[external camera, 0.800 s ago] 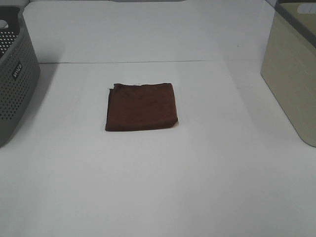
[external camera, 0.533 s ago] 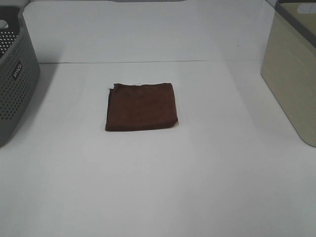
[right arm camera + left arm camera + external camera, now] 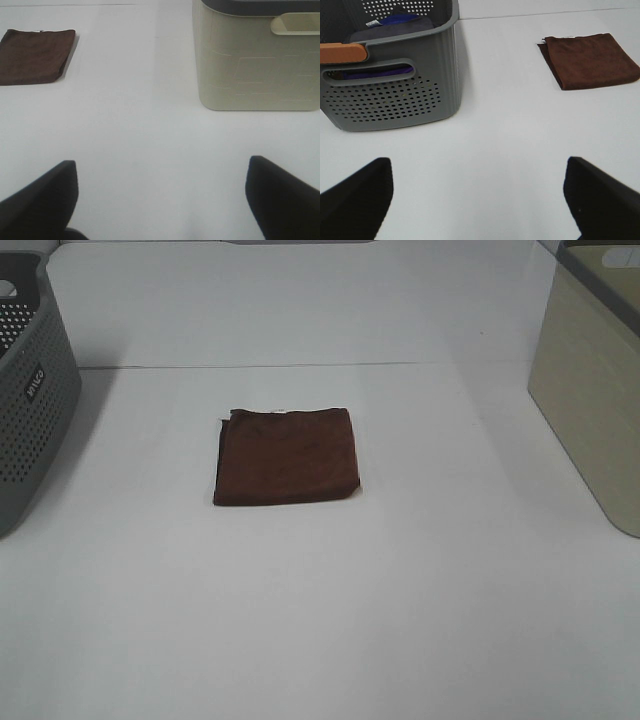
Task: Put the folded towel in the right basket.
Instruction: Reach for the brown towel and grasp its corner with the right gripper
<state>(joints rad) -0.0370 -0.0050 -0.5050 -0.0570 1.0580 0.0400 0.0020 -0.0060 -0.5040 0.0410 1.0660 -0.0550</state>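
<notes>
Grey basket [image 3: 395, 102] holds purple cloth [image 3: 404, 19]; beige basket [image 3: 250, 65] interior hidden.

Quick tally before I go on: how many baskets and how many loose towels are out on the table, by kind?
Baskets: 2, the grey basket on the left and the beige basket on the right
Loose towels: 1, the brown towel, folded, lying between them
Total: 3
</notes>
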